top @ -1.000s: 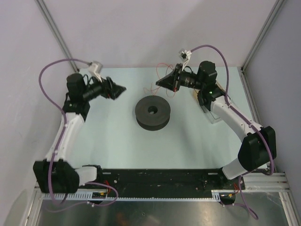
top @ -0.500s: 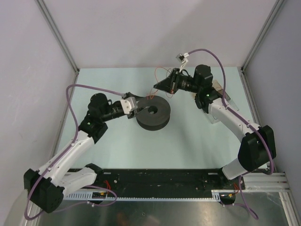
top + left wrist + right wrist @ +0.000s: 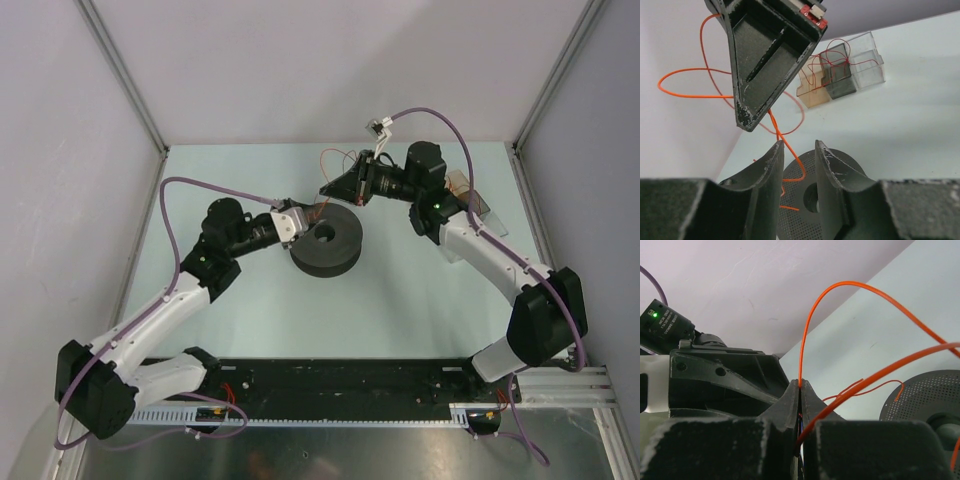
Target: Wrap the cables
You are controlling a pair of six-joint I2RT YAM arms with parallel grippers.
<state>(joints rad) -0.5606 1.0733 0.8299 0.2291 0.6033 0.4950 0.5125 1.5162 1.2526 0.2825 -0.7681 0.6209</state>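
Thin orange cables [image 3: 789, 148] curl in loops above a black perforated spool [image 3: 340, 255] lying flat mid-table. My right gripper [image 3: 333, 187] hovers just behind the spool, shut on a cable strand [image 3: 801, 355] that arcs up out of its tips [image 3: 800, 382]. My left gripper [image 3: 302, 214] is at the spool's left rim. In the left wrist view its jaws [image 3: 799, 142] stand partly apart. One orange strand runs down through the gap, close to the left finger, onto the spool [image 3: 795, 215]. The right gripper [image 3: 765, 60] hangs directly above.
Small clear and tinted plastic boxes [image 3: 840, 70] with wire in them [image 3: 470, 190] sit at the back right, beside the right arm. White walls and metal frame posts enclose the table. The spool's rim [image 3: 920, 400] lies in front of and below the right gripper's jaws.
My left arm swung in from the far left to the spool's edge, and its jaws narrowed around a strand. The right gripper drifted slightly left, still gripping the cable.
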